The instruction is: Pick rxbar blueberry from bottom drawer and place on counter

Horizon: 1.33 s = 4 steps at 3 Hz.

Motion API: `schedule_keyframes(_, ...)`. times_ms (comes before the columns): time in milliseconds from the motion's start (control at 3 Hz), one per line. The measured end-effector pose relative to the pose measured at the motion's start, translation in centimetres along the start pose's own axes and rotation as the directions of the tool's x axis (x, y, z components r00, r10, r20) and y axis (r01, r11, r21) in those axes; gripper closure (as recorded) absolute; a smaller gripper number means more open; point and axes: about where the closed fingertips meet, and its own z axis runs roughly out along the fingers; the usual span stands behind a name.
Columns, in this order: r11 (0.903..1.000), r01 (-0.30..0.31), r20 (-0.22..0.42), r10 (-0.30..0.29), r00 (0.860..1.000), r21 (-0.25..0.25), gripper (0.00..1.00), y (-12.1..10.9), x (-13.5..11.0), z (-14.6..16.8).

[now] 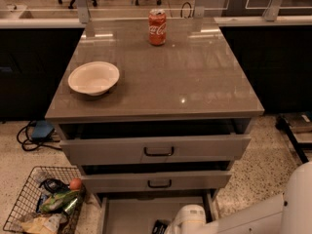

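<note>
The bottom drawer (131,212) is pulled open at the foot of the cabinet and shows a pale grey floor. My white arm comes in from the lower right, and its wrist is low over the drawer's right half. The rxbar blueberry is the dark packet at the bottom edge of the view, down at the drawer floor. I cannot see my gripper. The counter (195,77) is the glossy grey-brown top above.
A white bowl (93,77) sits on the counter's left side and a red cola can (157,27) stands at its back. The two upper drawers (156,150) are slightly open. A wire basket of packets (44,206) stands on the floor to the left.
</note>
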Motion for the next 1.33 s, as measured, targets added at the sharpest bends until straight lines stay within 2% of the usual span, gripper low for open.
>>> schedule_keyframes(333, 0.9998, 0.017, 0.051, -0.016, 0.999, -0.008, 0.00, -0.7, -0.6, 2.6)
schedule_keyframes(667, 0.9997, 0.026, 0.071, -0.026, 0.997, 0.003, 0.00, -1.5, -1.2, 4.7)
schedule_keyframes(1000, 0.9993, 0.026, 0.063, -0.027, 0.998, 0.029, 0.00, -2.1, -1.8, 6.2)
schedule_keyframes(1333, 0.9980, 0.030, 0.028, -0.032, 0.999, 0.055, 0.00, -2.9, -2.2, 7.9)
